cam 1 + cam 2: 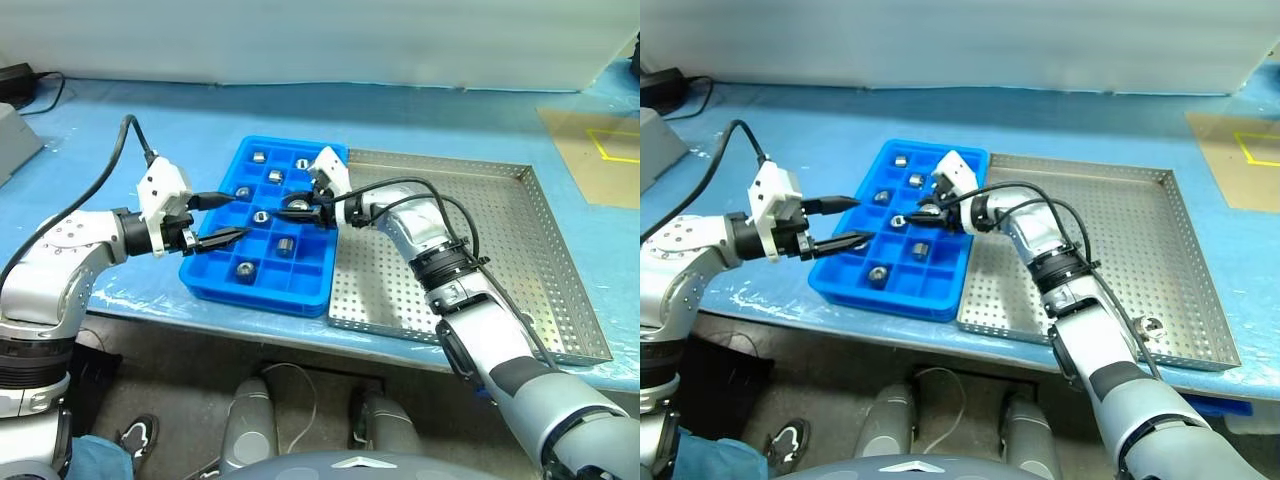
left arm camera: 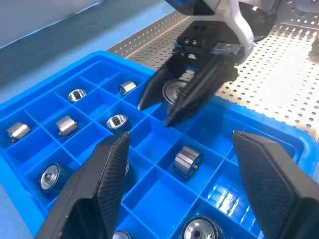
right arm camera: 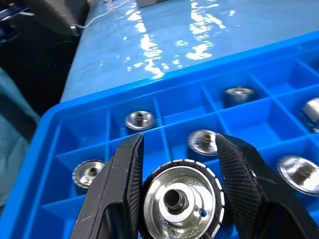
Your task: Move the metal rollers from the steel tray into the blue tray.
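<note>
Right wrist view shows the right claw (image 3: 177,191) clenched on one of the metal rollers (image 3: 180,199), its two fingers pressing the knurled rim from either side, the dark central hole and so the roller's axis pointing back toward the wrist; it hangs over the blue tray (image 1: 300,295), where other rollers sit singly in compartments, some on end and some on their sides. Beside the blue tray lies the steel tray (image 1: 480,240) on the worktop (image 1: 150,110); the left claw (image 1: 228,217) stands released, fingers apart, over the blue tray's near-left compartments.
</note>
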